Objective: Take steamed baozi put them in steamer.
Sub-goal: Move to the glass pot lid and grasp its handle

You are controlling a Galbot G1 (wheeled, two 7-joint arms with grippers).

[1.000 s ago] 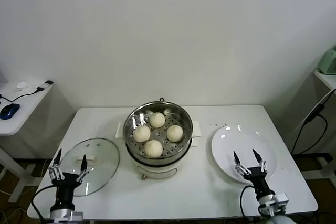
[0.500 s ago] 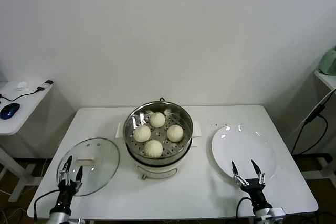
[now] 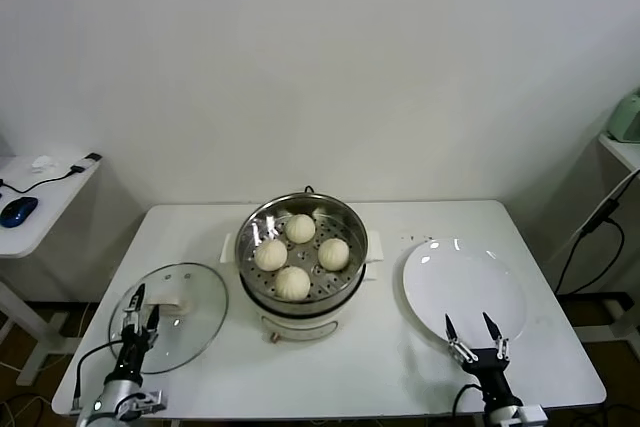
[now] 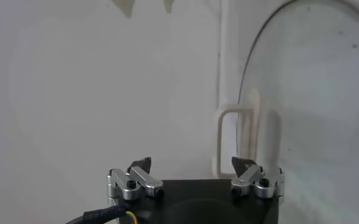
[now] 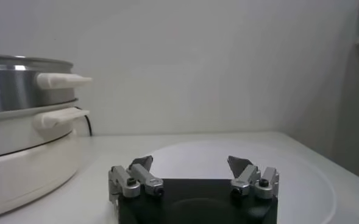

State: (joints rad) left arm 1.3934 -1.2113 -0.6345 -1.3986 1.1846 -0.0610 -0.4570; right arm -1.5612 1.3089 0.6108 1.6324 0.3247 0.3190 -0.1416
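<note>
Moved: both arms have dropped lower toward the near table edge; the left gripper has turned narrower over the lid; baozi unchanged.
Table (image 3: pixel 400 222): white; carries steamer, lid and plate.
Steamer (image 3: pixel 345 219): shiny steel basket on a white pot base, table centre; its side handles (image 5: pixel 62 80) show in the right wrist view.
Plate (image 3: pixel 470 272): flat, white, right of the steamer.
Lid (image 3: pixel 195 297): glass, white handle, left of the steamer.
Baozi (image 3: pixel 292 283): four buns, all inside the steamer basket.
Left gripper (image 3: pixel 139 305): above the lid, beside its handle, jaws spread, holding nothing.
Right gripper (image 3: pixel 473 327): at the plate's near rim, jaws spread, holding nothing.
</note>
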